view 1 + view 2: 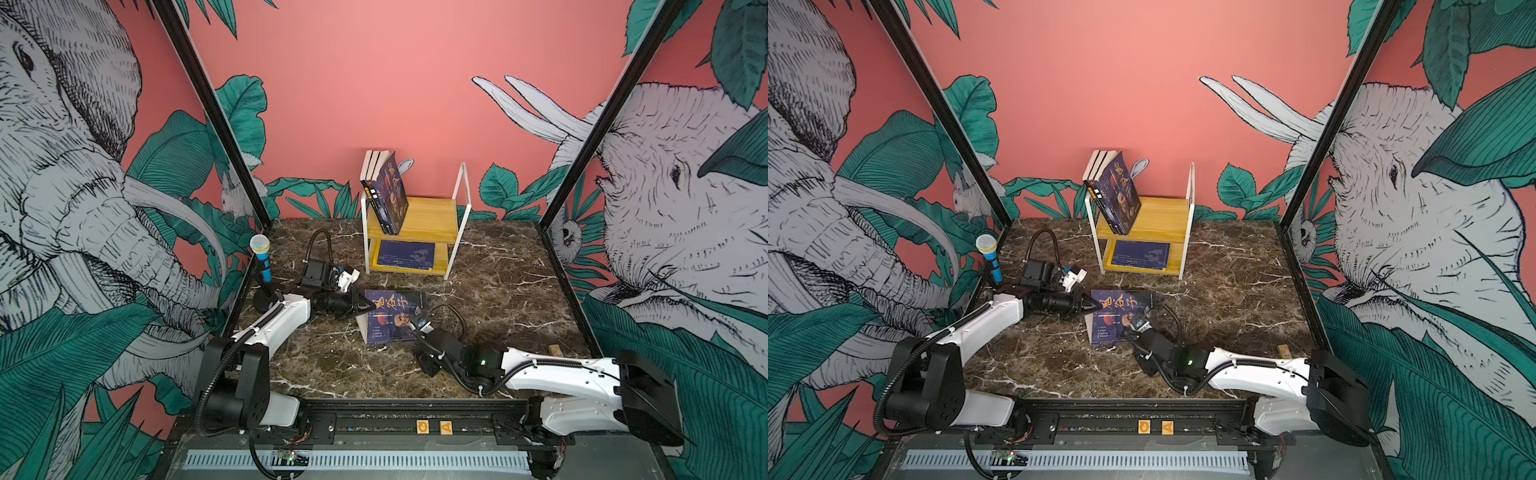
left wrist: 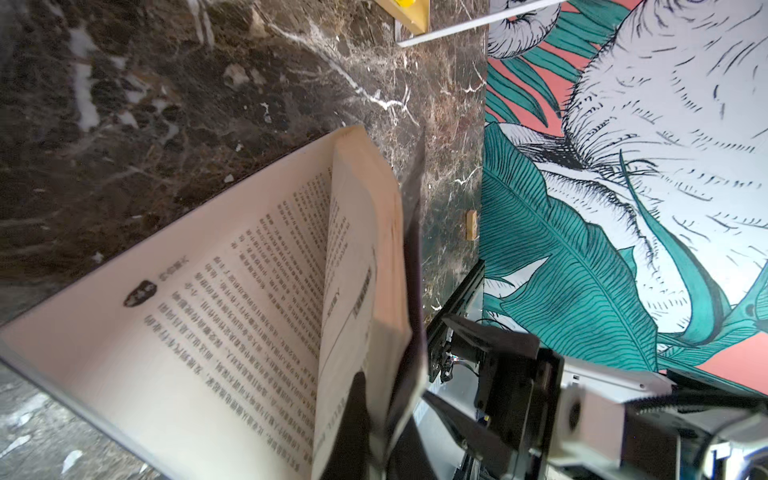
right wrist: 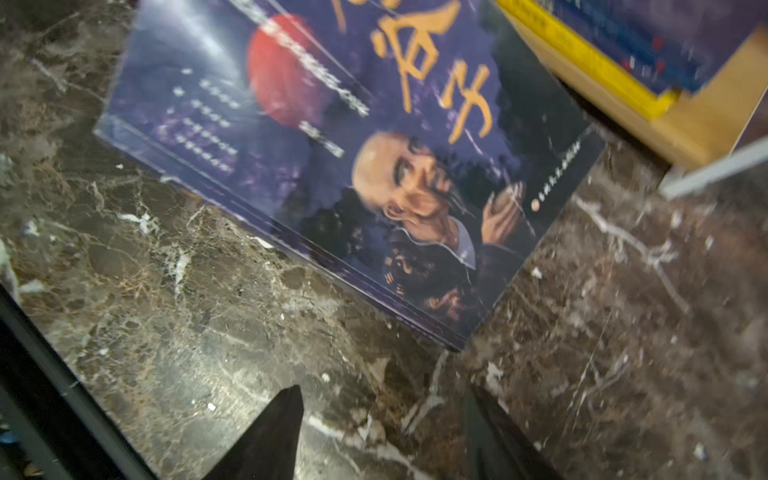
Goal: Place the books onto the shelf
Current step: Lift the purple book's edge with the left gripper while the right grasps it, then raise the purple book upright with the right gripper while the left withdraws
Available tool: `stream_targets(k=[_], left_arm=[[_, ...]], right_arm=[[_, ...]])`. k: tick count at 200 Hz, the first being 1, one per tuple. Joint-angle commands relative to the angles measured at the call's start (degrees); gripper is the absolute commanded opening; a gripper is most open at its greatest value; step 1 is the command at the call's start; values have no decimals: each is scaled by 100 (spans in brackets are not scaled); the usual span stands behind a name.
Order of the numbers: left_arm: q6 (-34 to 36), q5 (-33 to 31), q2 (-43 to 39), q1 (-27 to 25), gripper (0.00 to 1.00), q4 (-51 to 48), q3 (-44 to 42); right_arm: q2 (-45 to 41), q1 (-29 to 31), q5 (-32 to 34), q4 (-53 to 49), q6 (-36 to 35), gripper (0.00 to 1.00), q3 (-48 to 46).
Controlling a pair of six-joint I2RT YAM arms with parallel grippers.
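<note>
Clamping one edge of the single old-man book (image 1: pixel 395 318) on the table (image 1: pixel 498 291), the left gripper (image 1: pixel 366 308) has its jaws pressed together on the cover and some pages, so the book gapes open beside its fingers. The right gripper (image 3: pixel 384 390) hovers with jaws apart, that book's corner just ahead of its tips and not touching. Beyond both grippers stands one shelf (image 1: pixel 432 216). At least three leaning books (image 1: pixel 384 195) rest on its upper board, and one flat navy book (image 1: pixel 405 253) lies on the lower.
</note>
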Motion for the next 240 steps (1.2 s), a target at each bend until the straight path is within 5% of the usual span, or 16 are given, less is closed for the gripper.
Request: stream_targets(k=[1, 69, 131, 174, 196, 240], left_arm=[[-267, 358, -187, 33, 0, -7, 119], [-238, 352, -49, 42, 0, -13, 134], [-91, 295, -36, 41, 0, -166, 147], [-45, 238, 35, 50, 0, -162, 111], [-15, 204, 4, 55, 0, -163, 87], [285, -167, -544, 369, 56, -386, 205]], right_arm=[[455, 511, 1482, 1495, -1802, 67, -235], [2434, 747, 2439, 4223, -3541, 70, -186], [3150, 609, 2851, 5674, -4313, 69, -217], [3535, 333, 2701, 6712, -4565, 35, -319], [3530, 326, 2589, 6950, -4720, 0, -376], [3114, 349, 2478, 6731, -4499, 0, -675]])
